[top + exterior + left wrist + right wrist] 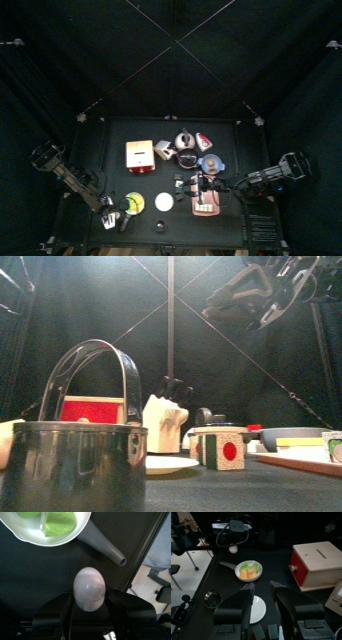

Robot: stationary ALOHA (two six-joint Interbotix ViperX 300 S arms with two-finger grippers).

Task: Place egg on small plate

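The egg (pixel 89 588) is judged to be light, stiff and smooth, so it can slip easily, and the shell is fragile under too much pressure. It is best held by its two long sides near the middle, with only gentle force, and this is how it is seen in the left wrist view. The jaws of the left gripper (pixel 90 601) are closed on the lower half of the egg, one on each side.

The egg looks pale, nearly white with a light pink tone, oval, and its narrow end points away from the gripper. It is held near the counter (pixel 150 178) at about 8 o'clock in the top view, close to a small pan (pixel 53 524) with green pieces inside.

The small plate (pixel 163 201) is seen as a white disc at about 6 o'clock on the counter, just beside the pan toward the middle. The egg is not yet on it.

The right gripper (pixel 263 592) hangs above the counter at the 4 o'clock side, with its jaws apart and nothing between them.
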